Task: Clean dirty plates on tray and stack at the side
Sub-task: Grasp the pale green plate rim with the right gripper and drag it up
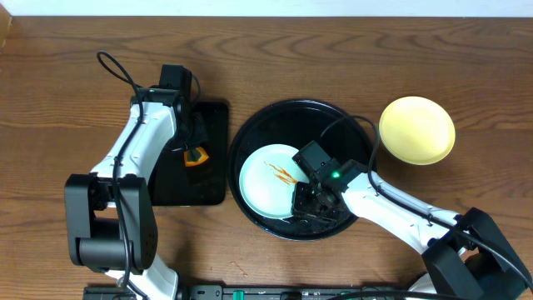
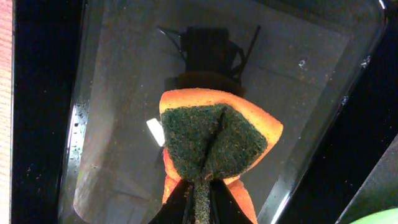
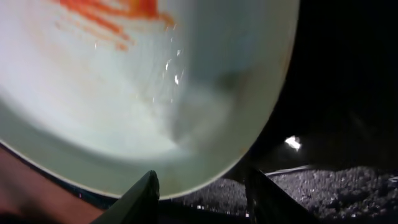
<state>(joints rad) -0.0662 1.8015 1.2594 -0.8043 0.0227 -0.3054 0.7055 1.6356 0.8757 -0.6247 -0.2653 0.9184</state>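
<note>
Right wrist view: the right gripper [image 3: 202,179] has its two fingers apart, with the near right rim of the mint-white plate [image 3: 124,87] at the gap. Whether either finger touches the rim cannot be told. Orange-red sauce streaks [image 3: 112,14] mark the plate's far side.

Overhead view: this plate [image 1: 268,182] lies in the left half of the round black tray [image 1: 250,133], with the right gripper [image 1: 305,200] at the plate's near right edge. A pale yellow plate [image 1: 416,130] sits on the wood-grain tabletop [image 1: 67,83], just right of the tray at its far side and apart from it.

Left wrist view: the left gripper [image 2: 200,200] is clamped on a folded orange sponge [image 2: 214,140], green scouring face outward. The sponge is above the rectangular black tray [image 2: 124,74], which stands left of the round tray.
</note>
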